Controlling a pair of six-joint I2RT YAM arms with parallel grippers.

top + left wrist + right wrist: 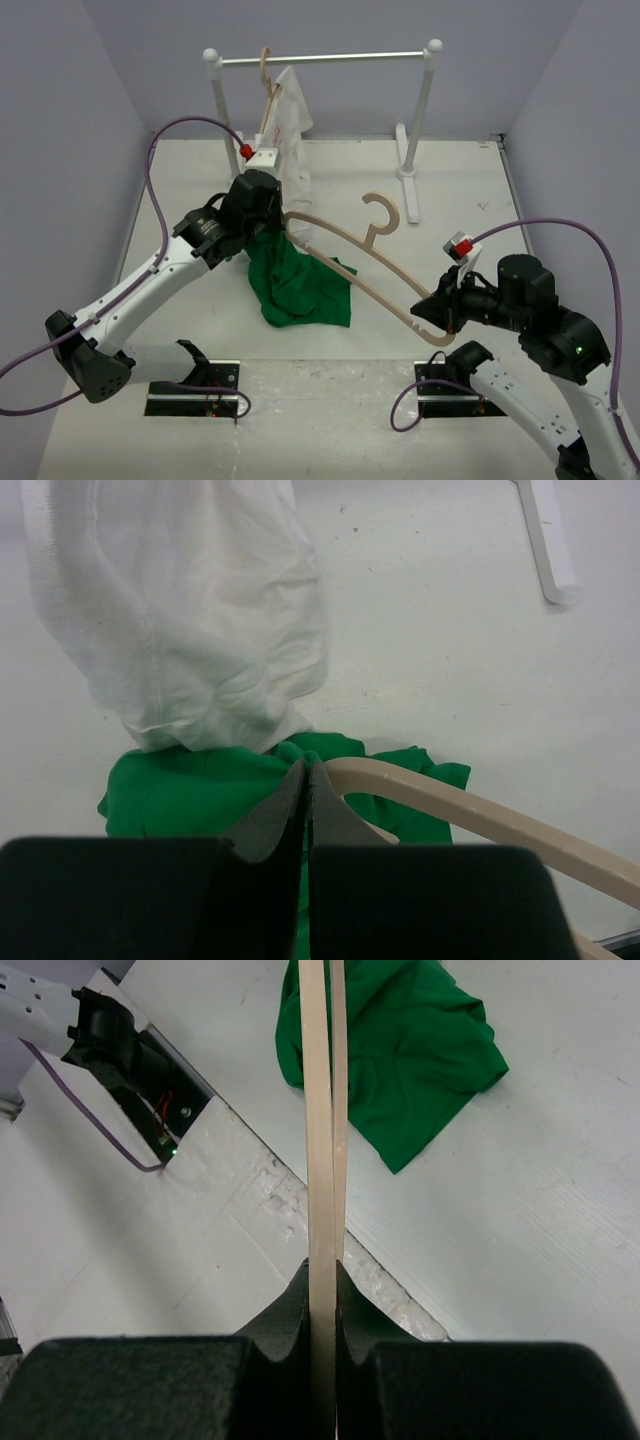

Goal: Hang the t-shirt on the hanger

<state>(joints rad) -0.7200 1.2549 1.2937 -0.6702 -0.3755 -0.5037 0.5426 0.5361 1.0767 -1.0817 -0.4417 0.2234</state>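
Shirt point(300, 290), limp and light, hangs pinched in the left hand point(307, 776) beside the stiff wooden hanger point(318, 1110), whose arm tip the right hand point(322, 1275) clamps.

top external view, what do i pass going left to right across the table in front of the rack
left arm → green t-shirt → hook of the hanger → right gripper

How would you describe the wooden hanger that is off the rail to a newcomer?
Start at the white clothes rail at the far end of the table. In front of it, the hanger slants above the table, one end clamped in the jaws of the right gripper, the other by the green t-shirt. Unlike the second hanger on the rail, it carries no white garment.
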